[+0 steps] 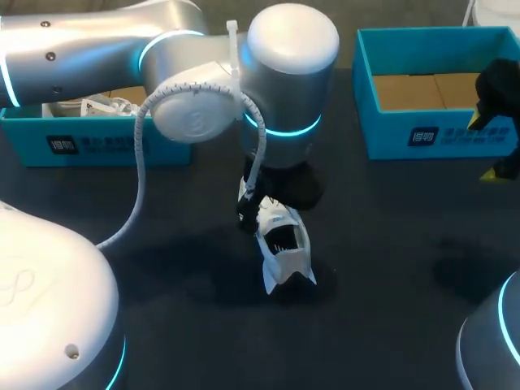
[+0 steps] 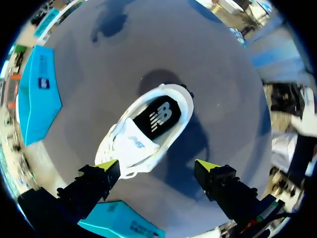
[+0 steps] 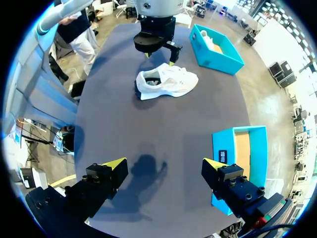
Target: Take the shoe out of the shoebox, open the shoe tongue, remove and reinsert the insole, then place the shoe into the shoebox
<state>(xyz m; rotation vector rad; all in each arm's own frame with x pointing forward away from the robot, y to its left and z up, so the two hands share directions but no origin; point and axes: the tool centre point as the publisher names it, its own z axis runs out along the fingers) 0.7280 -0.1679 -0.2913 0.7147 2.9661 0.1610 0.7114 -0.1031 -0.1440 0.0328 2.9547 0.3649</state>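
Observation:
A white shoe point(image 1: 284, 248) lies on its sole on the dark table, mid-table. In the left wrist view the shoe point(image 2: 146, 131) shows its black insole point(image 2: 158, 118) through the collar and a white tongue point(image 2: 130, 141) over the laces. My left gripper point(image 2: 157, 166) hangs open straight above it, one yellow tip on each side and neither touching. In the head view the left wrist hides one of those fingers. My right gripper point(image 3: 165, 163) is open and empty, well back from the shoe point(image 3: 166, 81), over bare table.
Two blue shoeboxes stand at the back. The left shoebox point(image 1: 97, 142) holds something white. The right shoebox point(image 1: 431, 130) shows only its brown cardboard floor, with my right arm's dark wrist point(image 1: 497, 97) at its far end.

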